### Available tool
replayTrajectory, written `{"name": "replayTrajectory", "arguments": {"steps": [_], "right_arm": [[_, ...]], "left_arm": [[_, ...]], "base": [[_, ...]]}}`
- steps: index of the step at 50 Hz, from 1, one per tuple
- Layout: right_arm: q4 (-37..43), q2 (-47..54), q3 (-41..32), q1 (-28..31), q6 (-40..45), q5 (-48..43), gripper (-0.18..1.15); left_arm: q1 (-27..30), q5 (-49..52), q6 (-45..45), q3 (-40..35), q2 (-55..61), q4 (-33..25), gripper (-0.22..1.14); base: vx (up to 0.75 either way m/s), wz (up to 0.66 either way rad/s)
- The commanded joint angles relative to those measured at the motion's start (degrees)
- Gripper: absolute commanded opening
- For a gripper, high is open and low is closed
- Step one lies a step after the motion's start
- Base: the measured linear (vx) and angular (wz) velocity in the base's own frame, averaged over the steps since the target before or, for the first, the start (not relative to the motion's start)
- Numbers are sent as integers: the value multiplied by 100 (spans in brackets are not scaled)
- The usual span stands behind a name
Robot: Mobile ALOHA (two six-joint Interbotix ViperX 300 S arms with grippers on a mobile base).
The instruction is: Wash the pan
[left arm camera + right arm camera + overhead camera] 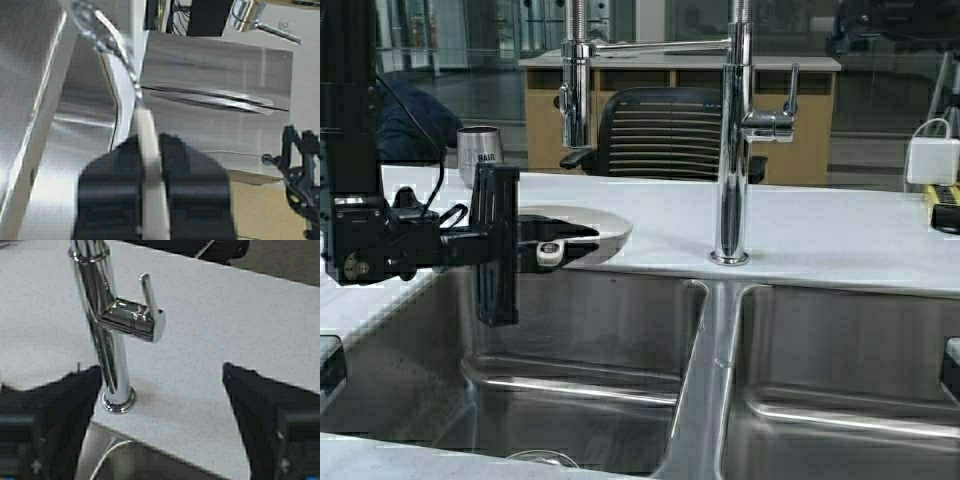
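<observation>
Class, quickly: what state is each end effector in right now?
Left end effector: closed on the pan handle, at the left basin.
Right end effector: open, holding nothing, facing the faucet.

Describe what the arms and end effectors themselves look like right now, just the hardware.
The left arm is matte black, boxy links with a thin black cable looping along it. Its left end effector carries a long flat black bar across its front and blocky black fingers. The right end effector shows in its wrist view: two wide, squared black fingers with small screws near their bases. No markings or sleeves visible.
</observation>
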Motion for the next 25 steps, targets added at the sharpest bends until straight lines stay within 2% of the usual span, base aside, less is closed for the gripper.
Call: {"name": "replayTrajectory", "arguments": {"steps": [1, 25], "right_arm": [[-114, 615, -536, 44, -9, -272, 103], [-141, 1872, -1389, 44, -26, -589, 103]], "left_arm": [[0, -141, 123, 0, -237, 26, 2], [0, -220, 123, 0, -167, 35, 2]], "base": [[1, 0], [0, 0]]}}
